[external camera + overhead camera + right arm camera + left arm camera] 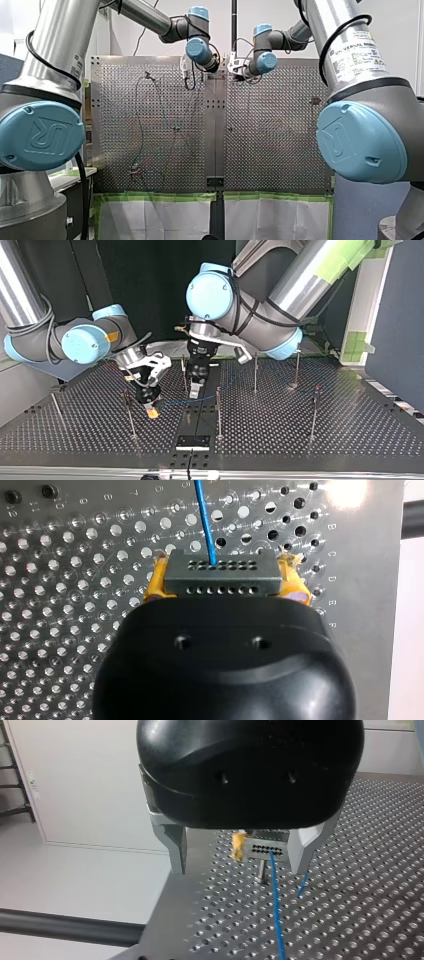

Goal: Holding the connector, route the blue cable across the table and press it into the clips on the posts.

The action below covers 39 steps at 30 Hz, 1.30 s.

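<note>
Gleaming perf. table, boxy connector

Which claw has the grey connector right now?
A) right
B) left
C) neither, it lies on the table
A: the right wrist view shows the right claw clamped on the connector, with the blue cable leaving it; the left claw is open.

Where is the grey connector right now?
In the right wrist view the connector sits clamped in the yellow-padded jaws of my right gripper, above the perforated table, the blue cable leaving it ahead; left of the top view's middle.
</note>
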### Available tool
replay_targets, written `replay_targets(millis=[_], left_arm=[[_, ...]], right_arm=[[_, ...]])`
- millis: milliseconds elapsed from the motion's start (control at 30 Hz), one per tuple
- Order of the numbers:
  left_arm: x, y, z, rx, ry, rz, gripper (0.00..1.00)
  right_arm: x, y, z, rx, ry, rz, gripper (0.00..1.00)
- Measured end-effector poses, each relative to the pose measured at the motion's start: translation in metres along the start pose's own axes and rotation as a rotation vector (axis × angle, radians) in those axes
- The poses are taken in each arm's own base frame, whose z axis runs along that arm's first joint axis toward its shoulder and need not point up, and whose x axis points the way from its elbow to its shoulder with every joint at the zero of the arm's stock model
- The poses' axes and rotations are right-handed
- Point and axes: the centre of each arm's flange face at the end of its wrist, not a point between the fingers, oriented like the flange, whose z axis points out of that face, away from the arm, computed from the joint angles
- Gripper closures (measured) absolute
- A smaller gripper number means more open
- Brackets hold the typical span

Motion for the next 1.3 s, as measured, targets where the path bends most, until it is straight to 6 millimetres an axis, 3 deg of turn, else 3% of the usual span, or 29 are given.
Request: replay_targets(millis=[733, 967, 1300], left_arm=[[0.038, -0.017, 0.048, -0.049, 0.013, 0.032, 0.00], [0.060, -0.019, 0.067, -0.081, 0.021, 0.041, 0.00], [0.065, -0.015, 0.067, -0.140, 0.025, 0.048, 0.00]], right_arm=[[0.000, 0.000, 0.000, 0.001, 0.001, -0.001, 1.00], [0.000, 0.000, 0.000, 0.001, 0.001, 0.000, 1.00], [0.000, 0.001, 0.000, 0.001, 0.000, 0.001, 1.00]])
